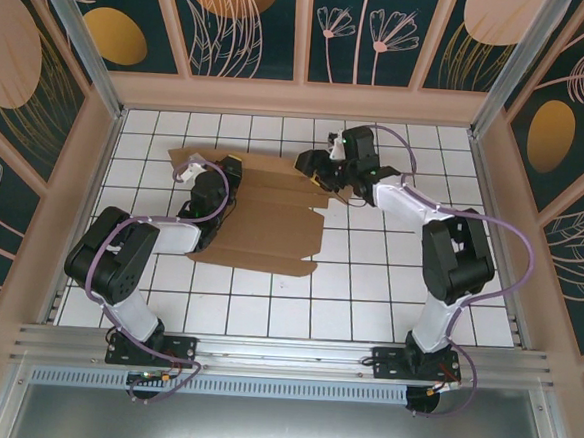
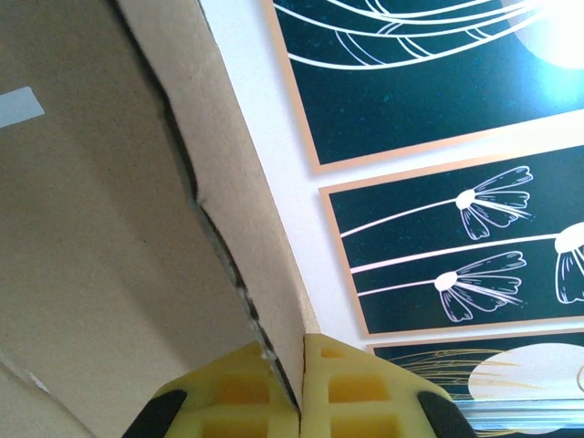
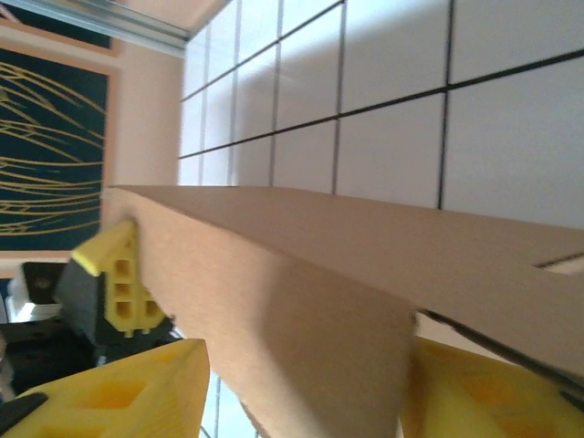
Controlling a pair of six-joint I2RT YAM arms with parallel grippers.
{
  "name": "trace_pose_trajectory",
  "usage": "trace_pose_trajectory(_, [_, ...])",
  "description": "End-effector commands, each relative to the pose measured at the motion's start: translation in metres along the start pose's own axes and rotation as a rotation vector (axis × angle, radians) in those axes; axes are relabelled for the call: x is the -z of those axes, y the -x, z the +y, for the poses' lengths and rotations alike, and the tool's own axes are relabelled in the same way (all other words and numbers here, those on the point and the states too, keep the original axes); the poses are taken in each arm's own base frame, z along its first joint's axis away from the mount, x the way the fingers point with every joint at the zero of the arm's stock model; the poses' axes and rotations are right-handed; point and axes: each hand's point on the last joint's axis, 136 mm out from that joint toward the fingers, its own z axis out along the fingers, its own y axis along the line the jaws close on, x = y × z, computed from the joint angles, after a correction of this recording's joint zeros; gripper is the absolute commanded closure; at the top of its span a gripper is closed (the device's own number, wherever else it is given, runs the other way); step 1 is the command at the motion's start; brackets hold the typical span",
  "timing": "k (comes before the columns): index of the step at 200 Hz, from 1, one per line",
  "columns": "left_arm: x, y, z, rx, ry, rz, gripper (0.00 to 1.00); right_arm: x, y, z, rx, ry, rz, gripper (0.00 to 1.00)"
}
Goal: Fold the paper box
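The paper box is a brown cardboard sheet lying mostly flat on the white tiles, with its far edge lifted. My left gripper is at the sheet's far left part. In the left wrist view its yellow fingers are shut on a raised cardboard flap, pinching its edge. My right gripper is at the sheet's far right corner. In the right wrist view it stands open with a cardboard flap between its fingers; a gap shows beside the left finger. The left gripper's yellow finger shows behind that flap.
The tiled floor is walled in by patterned panels and a peach rim on three sides. Both arm bases sit on the metal rail at the near edge. Bare tiles lie in front of and to the right of the box.
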Motion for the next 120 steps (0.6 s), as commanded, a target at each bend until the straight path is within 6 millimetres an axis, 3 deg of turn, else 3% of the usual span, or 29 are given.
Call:
trace_pose_trajectory(1, [0.003, -0.014, 0.038, -0.041, 0.126, 0.064, 1.0, -0.002, 0.008, 0.023, 0.004, 0.151, -0.029, 0.48])
trace_pose_trajectory(49, [0.002, -0.013, 0.036, -0.04, 0.13, 0.059, 1.0, 0.014, 0.015, 0.002, 0.0, 0.085, -0.094, 0.49])
trace_pose_trajectory(97, [0.001, -0.009, 0.04, 0.001, 0.152, 0.034, 1.0, 0.059, 0.007, -0.036, 0.098, -0.178, -0.196, 0.43])
trace_pose_trajectory(120, [-0.001, -0.007, 0.041, 0.025, 0.178, 0.02, 1.0, 0.082, -0.009, -0.052, 0.15, -0.259, -0.235, 0.52])
